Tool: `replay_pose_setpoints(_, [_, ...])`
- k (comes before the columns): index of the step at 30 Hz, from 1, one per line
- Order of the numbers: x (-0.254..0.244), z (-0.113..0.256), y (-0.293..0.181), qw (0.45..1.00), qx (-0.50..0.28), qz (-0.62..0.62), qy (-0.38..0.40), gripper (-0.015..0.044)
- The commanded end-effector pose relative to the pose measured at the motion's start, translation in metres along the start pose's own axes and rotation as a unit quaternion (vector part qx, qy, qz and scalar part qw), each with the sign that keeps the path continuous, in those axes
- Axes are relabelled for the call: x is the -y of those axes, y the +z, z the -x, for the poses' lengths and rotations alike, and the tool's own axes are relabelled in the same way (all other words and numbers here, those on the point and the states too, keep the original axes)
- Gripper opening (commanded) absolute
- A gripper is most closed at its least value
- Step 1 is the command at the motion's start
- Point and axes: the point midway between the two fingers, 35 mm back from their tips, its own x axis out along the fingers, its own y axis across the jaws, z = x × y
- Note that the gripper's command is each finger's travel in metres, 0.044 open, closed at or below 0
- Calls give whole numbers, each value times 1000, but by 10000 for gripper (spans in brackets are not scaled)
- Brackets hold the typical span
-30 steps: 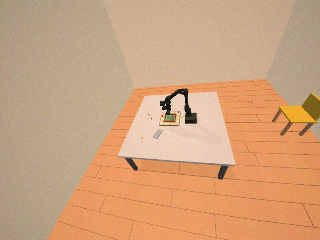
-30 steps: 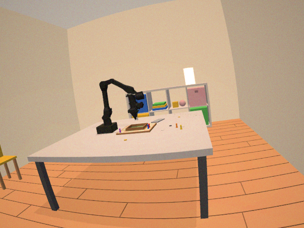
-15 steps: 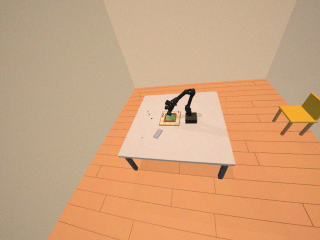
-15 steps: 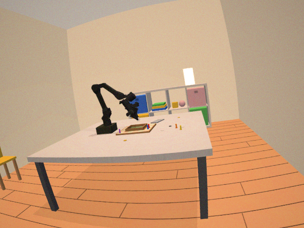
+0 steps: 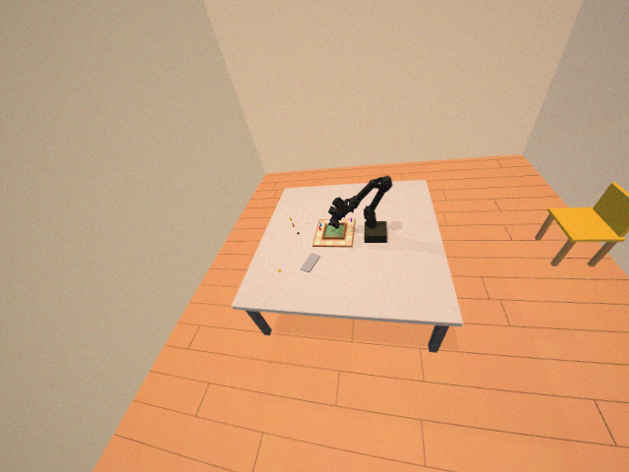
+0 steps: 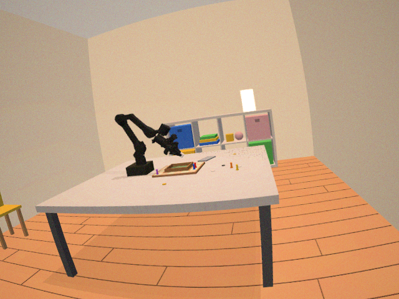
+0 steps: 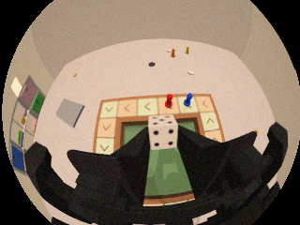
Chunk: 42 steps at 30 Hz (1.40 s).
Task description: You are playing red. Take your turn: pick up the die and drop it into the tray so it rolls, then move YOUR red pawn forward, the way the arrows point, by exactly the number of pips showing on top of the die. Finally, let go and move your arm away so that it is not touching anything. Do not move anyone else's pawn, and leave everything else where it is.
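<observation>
My gripper [image 5: 333, 225] [image 6: 181, 155] is shut on the white die [image 7: 163, 133] and holds it above the tray. The die's black pips face the wrist camera. The tray [image 5: 334, 238] [image 6: 179, 168] [image 7: 119, 134] has brown walls and a green floor, and sits in the middle of the board [image 5: 317, 243] [image 7: 98, 119]. The red pawn [image 6: 194, 164] [image 7: 169, 100] stands upright on the board's far row in the wrist view, where the arrows point left. The blue pawn [image 6: 194, 167] [image 7: 188, 99] stands one square to its right. A purple pawn [image 5: 351, 219] [image 6: 156, 171] stands on the board near the arm's base.
A grey slab [image 5: 310, 263] [image 6: 206, 158] [image 7: 70, 112] lies beside the board. Beyond the board are an orange pawn [image 6: 231, 165] [image 7: 172, 52], a yellow pawn [image 6: 237, 167] [image 7: 187, 50], a dark disc [image 6: 223, 165] [image 7: 152, 64] and a pale disc [image 7: 190, 72]. Small orange discs [image 5: 279, 270] [image 6: 164, 184] lie farther out.
</observation>
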Motion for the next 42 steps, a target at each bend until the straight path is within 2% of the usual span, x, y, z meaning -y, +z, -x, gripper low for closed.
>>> replay_pose_setpoints(1, [1,19,1,1000,6,2,-1,0])
replay_pose_setpoints(5, [2,35,-3,1000,6,2,-1,0])
replay_pose_setpoints(21, [2,34,-2,1000,7,0,0,0])
replay_pose_setpoints(30, [2,35,0,1000,7,0,0,236])
replay_pose_setpoints(34, [1,59,26,1000,6,2,-1,341])
replay_pose_setpoints(37, [1,61,27,1000,6,2,-1,420])
replay_pose_setpoints(39, [1,60,27,1000,2,2,-1,440])
replay_pose_setpoints(42, [1,54,26,998,-59,3,-1,440])
